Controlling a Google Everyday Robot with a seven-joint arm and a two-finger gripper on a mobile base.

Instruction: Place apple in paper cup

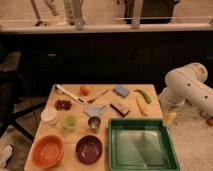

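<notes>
one apple point(84, 89): probably light, firm, smooth-skinned, apt to roll; best pinched across widest middle from above. small, round, orange-red. on far part of desk point(107, 86), just beside white utensil point(67, 93), well apart from short white paper cup point(49, 115) near left edge. jaws open, empty, high off desk's right side, beside green tray point(142, 120).

**What the worktop is carrying**

I see a wooden worktop point(70, 135). Nearest me sit an orange bowl point(48, 151), a purple bowl point(89, 149) and a green tray point(142, 121). Behind them a paper cup point(49, 115), green cup point(69, 122) and metal cup point(94, 122) stand side by side. Farther back lie dark berries point(63, 104), a white-handled utensil point(67, 93), the apple point(84, 89), a blue cloth point(95, 109), a blue sponge point(121, 90) and a green pepper point(143, 95).
</notes>
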